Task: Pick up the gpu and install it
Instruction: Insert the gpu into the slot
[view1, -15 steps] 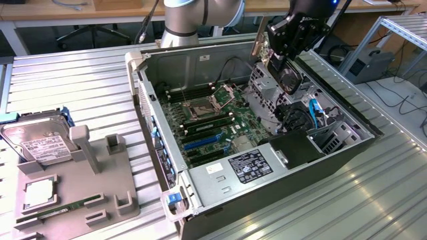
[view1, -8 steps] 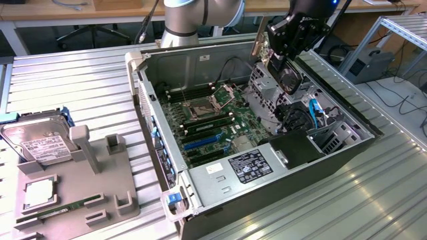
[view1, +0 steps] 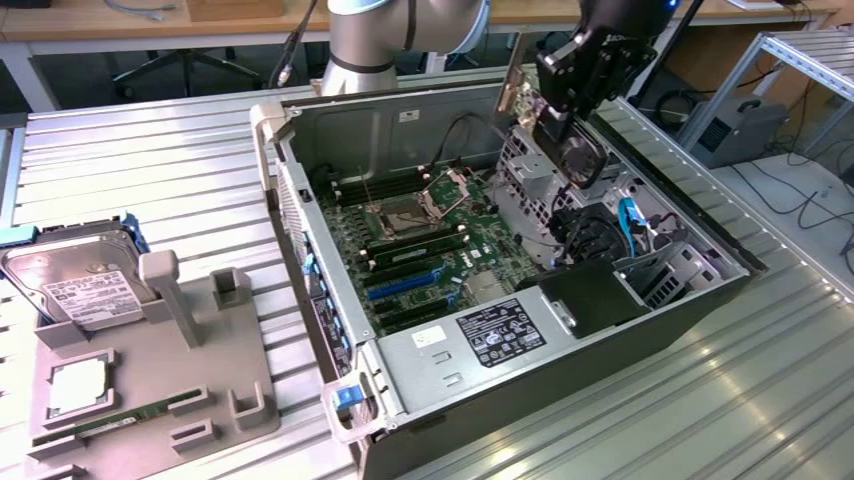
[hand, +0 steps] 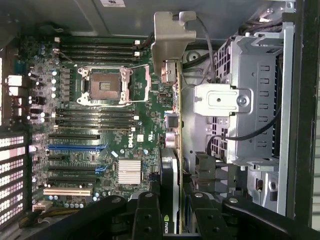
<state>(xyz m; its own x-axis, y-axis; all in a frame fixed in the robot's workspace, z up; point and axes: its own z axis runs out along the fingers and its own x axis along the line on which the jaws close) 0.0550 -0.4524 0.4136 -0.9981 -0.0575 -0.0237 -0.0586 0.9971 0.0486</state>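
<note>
We see the gripper clamped on the gpu over the open computer case: picked up, not yet slotted in.

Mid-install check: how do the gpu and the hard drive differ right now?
The gpu is gripped by the hand over the open case; the hard drive rests free in the grey tray. The gpu hangs on edge; the hard drive lies label up. The gpu is a thin card; the hard drive is boxy. Neither is installed.
</note>
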